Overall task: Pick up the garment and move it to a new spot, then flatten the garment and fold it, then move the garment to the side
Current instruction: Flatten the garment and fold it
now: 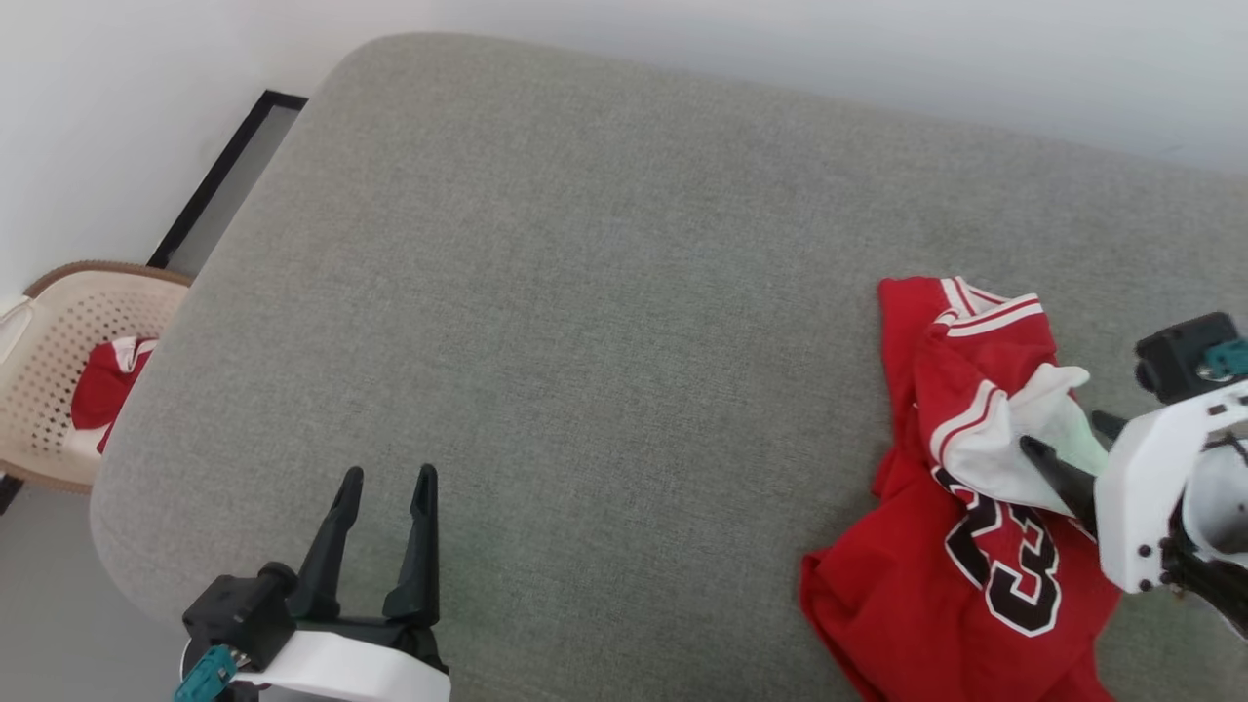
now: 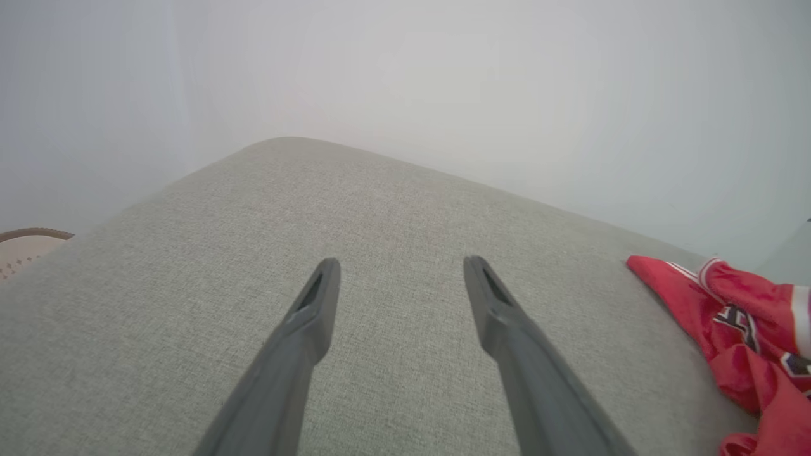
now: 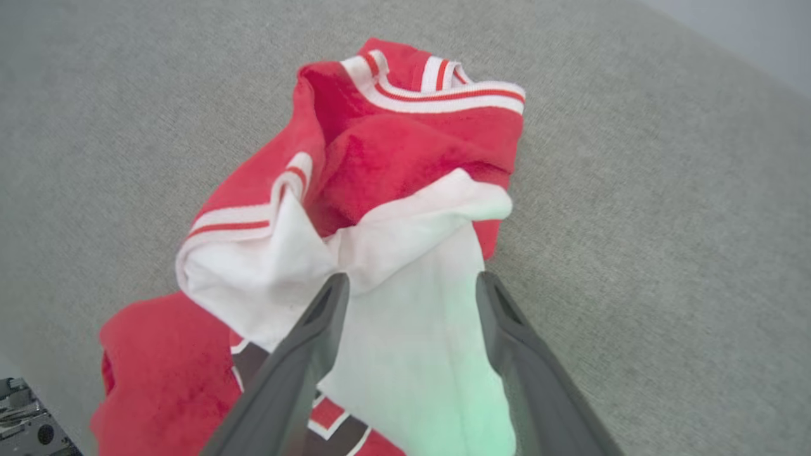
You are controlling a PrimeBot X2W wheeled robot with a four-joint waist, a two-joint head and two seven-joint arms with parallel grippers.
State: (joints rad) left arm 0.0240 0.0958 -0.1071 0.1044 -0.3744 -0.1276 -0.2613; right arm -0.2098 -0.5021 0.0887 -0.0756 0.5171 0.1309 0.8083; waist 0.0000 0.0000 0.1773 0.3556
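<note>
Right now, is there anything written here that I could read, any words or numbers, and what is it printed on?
"23": black digits outlined in white, on the red garment, head view.
Black, white-outlined letter fragments on the same garment, left and right wrist views: folded over, not readable.
Red cloth in the basket: no text shows.

**What I cannot make out from here**

In the head view the garment (image 1: 877, 604) runs off the bottom edge. Folds bury its lettering, so I read only 23. The right gripper covers part of its white sleeve, and I cannot tell whether cloth touches the fingers (image 1: 1058, 478). The right wrist view blurs that sleeve into a greenish haze. The basket (image 1: 58, 322) is cut by the left edge, and the cushion (image 1: 585, 341) hides part of the red cloth (image 1: 102, 390) inside it.
</note>
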